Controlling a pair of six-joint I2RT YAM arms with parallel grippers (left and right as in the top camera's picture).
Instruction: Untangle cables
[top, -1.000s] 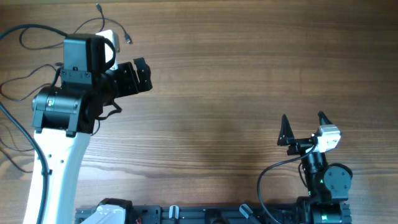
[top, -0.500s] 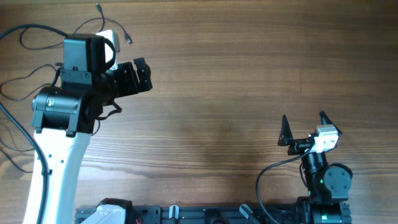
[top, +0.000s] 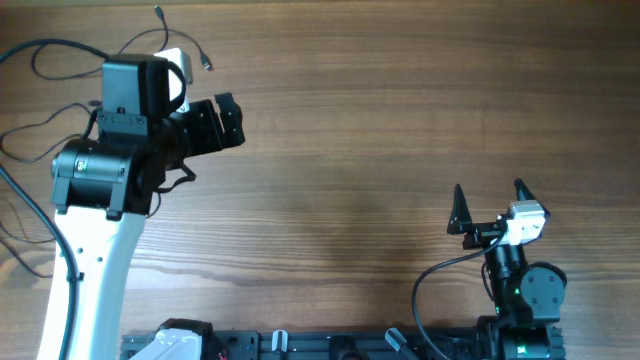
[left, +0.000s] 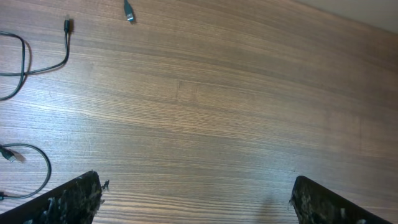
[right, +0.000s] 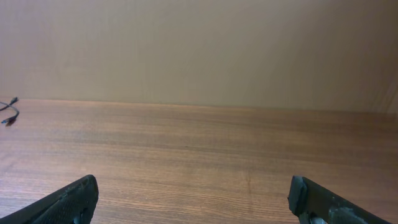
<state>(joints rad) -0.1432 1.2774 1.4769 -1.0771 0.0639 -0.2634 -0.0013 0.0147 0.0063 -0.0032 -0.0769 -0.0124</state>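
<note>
Standing by the brown wood-grain tabletop (top: 380, 120), I see the thin, dark grey-black cables (left: 67, 26) with small silvery plug ends gathered at its far left edge, in loose loops that run off the side. The left arm's fingers (top: 225, 118) hang spread wide with nothing between them, over bare wood just inward of the cords. From those fingers the cords lie off to the outer side and a little ahead. The loops curl too much to give one long axis, and the plug ends point different ways. The right arm's fingers (top: 458, 208) are likewise spread and empty, at the near right and well apart from the cords, so I judge the left arm the one to reach first. The overhead view hides part of the bundle under the white-and-black left arm, so I cannot tell where strands cross. The left wrist view picks out a silvery plug (left: 129, 12) and a lower loop (left: 48, 169) lying apart from each other. The right wrist view catches only two tiny cord ends (right: 7, 111) at its far left.
</note>
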